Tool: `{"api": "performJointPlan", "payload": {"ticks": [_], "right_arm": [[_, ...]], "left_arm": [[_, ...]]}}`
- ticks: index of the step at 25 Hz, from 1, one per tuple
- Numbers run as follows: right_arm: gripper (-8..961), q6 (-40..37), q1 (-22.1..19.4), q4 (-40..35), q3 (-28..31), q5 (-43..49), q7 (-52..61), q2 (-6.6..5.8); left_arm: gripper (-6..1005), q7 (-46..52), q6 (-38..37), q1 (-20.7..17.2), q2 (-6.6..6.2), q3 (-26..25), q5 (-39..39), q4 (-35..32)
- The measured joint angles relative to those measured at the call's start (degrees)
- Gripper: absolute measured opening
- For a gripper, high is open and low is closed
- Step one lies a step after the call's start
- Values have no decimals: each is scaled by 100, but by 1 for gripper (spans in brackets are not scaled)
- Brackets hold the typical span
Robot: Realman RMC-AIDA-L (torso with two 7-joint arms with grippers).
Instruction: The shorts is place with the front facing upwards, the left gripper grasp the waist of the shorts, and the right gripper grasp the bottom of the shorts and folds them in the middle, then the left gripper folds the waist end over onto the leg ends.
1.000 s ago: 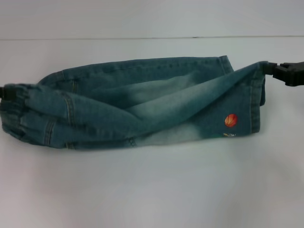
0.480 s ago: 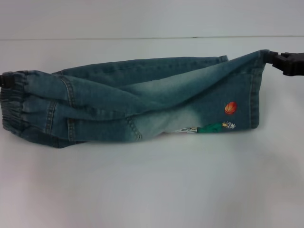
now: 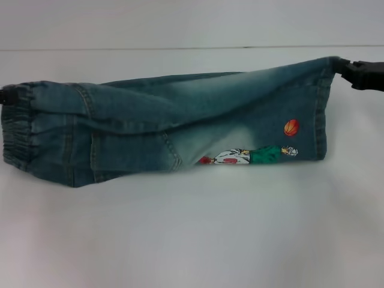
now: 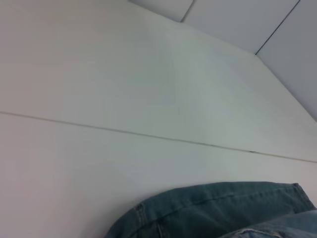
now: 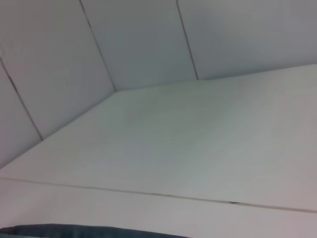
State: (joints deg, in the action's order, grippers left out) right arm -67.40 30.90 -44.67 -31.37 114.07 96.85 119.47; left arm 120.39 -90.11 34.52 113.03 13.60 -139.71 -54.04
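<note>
Left gripper [image 3: 7, 96] clamps the waist [image 3: 17, 129]; right gripper [image 3: 360, 75] clamps the hem [image 3: 321, 108]. Shorts [image 3: 150, 129] hang stretched between them over the white table [image 3: 192, 234], cartoon patch [image 3: 249, 157] exposed, nothing obstructing.

Looks like a lab/test cell, not a home. Plain white counter [image 3: 192, 240] with one thin seam line [image 4: 148, 135], grey-white panel walls [image 5: 143, 39] with dark joints boxing it in. No furniture or decor visible.
</note>
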Motion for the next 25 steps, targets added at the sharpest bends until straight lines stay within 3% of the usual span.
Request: {"api": "performJointPlan", "payload": {"ticks": [11,20,25], "right_arm": [[21,300,231,510,-45,-42,-516,8],[22,595,407,681,8,-142,-500,-12],[22,674,423,679,-21,-299,-469,-12]], "left_arm": [[107,-171,194,-34,178,157,64,-2],[108,-167,476,44,208,341,72,99],[110,-239,696,73,298,555,234,85]]}}
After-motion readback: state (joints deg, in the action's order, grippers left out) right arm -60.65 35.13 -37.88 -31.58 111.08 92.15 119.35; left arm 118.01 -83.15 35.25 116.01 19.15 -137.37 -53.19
